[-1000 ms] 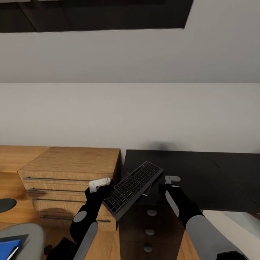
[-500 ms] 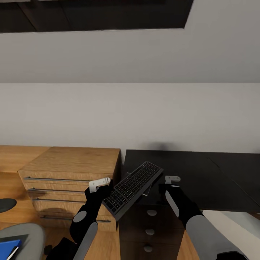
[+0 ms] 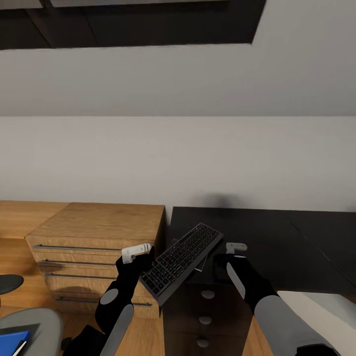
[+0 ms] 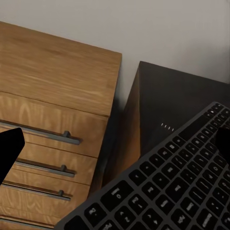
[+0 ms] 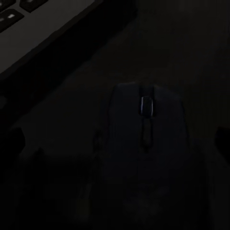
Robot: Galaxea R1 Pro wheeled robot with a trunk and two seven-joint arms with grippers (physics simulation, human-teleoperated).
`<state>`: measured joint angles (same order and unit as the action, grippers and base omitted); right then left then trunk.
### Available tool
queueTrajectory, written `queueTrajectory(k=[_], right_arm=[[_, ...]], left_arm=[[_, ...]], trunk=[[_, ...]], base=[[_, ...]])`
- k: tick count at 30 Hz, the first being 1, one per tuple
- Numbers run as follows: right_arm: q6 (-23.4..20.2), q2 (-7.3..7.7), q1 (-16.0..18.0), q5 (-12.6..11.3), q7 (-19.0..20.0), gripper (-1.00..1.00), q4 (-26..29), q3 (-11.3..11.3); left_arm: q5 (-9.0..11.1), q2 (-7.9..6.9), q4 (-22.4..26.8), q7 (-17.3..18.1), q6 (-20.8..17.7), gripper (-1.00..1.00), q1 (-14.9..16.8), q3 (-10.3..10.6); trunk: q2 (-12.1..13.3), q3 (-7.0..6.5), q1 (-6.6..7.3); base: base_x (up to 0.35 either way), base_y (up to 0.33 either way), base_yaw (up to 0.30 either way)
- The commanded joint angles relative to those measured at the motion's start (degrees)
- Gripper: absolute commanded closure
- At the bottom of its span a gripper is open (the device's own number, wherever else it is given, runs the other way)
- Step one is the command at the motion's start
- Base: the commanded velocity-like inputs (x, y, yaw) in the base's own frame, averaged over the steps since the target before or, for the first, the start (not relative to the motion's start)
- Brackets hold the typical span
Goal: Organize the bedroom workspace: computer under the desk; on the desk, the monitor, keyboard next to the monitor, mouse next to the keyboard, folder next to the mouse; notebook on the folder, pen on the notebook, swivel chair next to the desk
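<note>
The slim keyboard [image 3: 182, 259] hangs tilted over the left end of the black desk [image 3: 267, 242], its near end past the desk's front corner. My left gripper [image 3: 143, 263] holds that near end; the keys [image 4: 172, 187] run across the left wrist view. My right gripper [image 3: 225, 258] hovers open low over the desk just right of the keyboard. The black mouse [image 5: 146, 139] lies on the dark desktop beyond its fingertips, apart from them. At the bottom left, the blue folder [image 3: 10, 341] lies on the swivel chair's grey seat [image 3: 39, 321].
A light-wood drawer chest [image 3: 99, 232] stands against the desk's left side. A black three-drawer cabinet [image 3: 205, 309] sits under the desk's left end. The pale wall and sloped ceiling rise behind. A black armrest [image 3: 7, 282] shows at the left edge.
The head view has tipped up slightly, so everything sits a few pixels lower. Both arms, the keyboard and the chair keep their places.
</note>
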<state>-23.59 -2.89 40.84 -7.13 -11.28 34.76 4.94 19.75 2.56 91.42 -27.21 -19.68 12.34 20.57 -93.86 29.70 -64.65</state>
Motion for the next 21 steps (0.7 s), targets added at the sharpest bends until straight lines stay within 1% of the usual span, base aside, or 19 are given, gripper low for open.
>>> queueTrajectory(k=[1,11,12,15,16,18,19,21], right_arm=[[-0.2,0.06,0.0,-0.6,-0.5,-1.0,0.1,0.3],[0.0,0.11,0.0,-0.6,-0.5,-1.0,0.8,0.3],[0.0,0.18,0.0,-0.6,-0.5,-1.0,3.4,0.2],[-0.1,0.25,0.0,-0.6,-0.5,-1.0,6.4,0.1],[-0.3,0.31,-0.2,-0.6,-0.6,-1.0,11.0,0.1],[-0.5,0.32,-0.3,-0.6,-0.6,-1.0,13.4,0.1],[-1.3,0.31,-0.6,-0.6,-0.6,-1.0,15.7,0.1],[-2.6,0.29,-0.9,-0.7,-0.6,-1.0,17.6,0.1]], left_arm=[[0.5,-0.01,0.1,-0.4,-0.2,-1.0,0.1,0.1],[0.5,-0.01,0.1,-0.5,-0.2,-1.0,0.1,0.1],[0.5,-0.01,0.1,-0.5,-0.2,-1.0,0.1,0.1],[0.5,-0.05,0.1,-0.5,-0.2,-1.0,0.1,0.1],[0.5,-0.08,0.1,-0.5,-0.2,-1.0,0.1,0.0],[0.5,-0.09,0.1,-0.5,-0.2,-1.0,0.1,0.0],[0.5,-0.09,0.1,-0.5,-0.2,-1.0,0.1,0.0],[0.5,-0.09,0.0,-0.5,-0.2,-1.0,0.1,0.0]], trunk=[[0.0,0.07,0.0],[0.0,0.07,0.0],[0.0,0.07,0.0],[0.0,0.07,0.0],[0.0,0.07,0.0],[0.0,0.07,0.0],[0.0,0.07,0.0],[0.0,0.07,0.0]], base=[[0.0,0.0,0.0],[0.0,0.0,0.0],[0.0,0.0,0.0],[0.0,0.0,0.0],[0.0,0.0,0.0],[0.0,0.0,0.0],[0.0,0.0,0.0],[0.0,0.0,0.0]])
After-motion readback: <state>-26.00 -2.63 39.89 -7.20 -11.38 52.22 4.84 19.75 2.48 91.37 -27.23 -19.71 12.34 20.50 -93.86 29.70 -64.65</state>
